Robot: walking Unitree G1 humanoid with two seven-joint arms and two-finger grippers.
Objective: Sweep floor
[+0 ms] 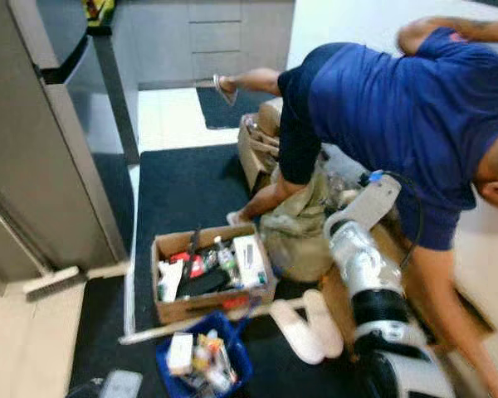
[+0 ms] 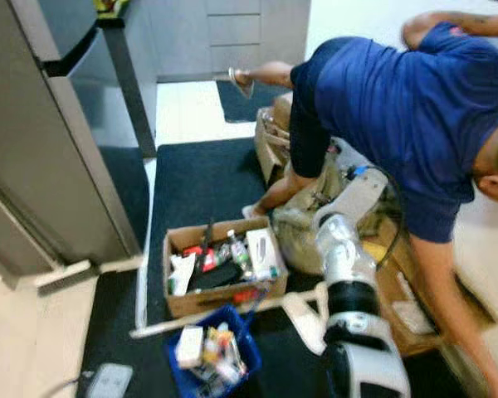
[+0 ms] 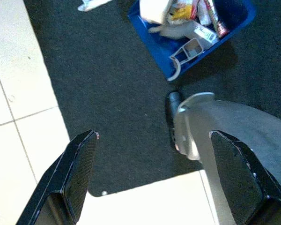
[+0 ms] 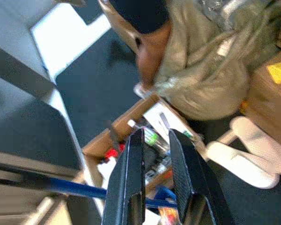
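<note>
My left gripper (image 3: 153, 136) hangs open over the edge of a dark carpet (image 3: 107, 84), where it meets pale floor tiles (image 3: 18, 122). My right arm (image 1: 367, 265) is raised in front of me. In its wrist view the right gripper (image 4: 157, 133) has its fingers close together with a thin gap and nothing between them. It points down at an open cardboard box (image 1: 212, 274) of bottles and packets. A thin blue rod (image 4: 61, 187) crosses behind those fingers. A long pale stick (image 1: 191, 325) lies on the carpet in front of the box.
A person in a blue shirt (image 1: 415, 108) bends low at the right, one hand on the floor. An olive bag (image 1: 299, 232), white slippers (image 1: 315, 327) and more boxes crowd that side. A blue bin (image 1: 201, 358) of clutter sits near my feet. A grey fridge (image 1: 33, 166) stands left.
</note>
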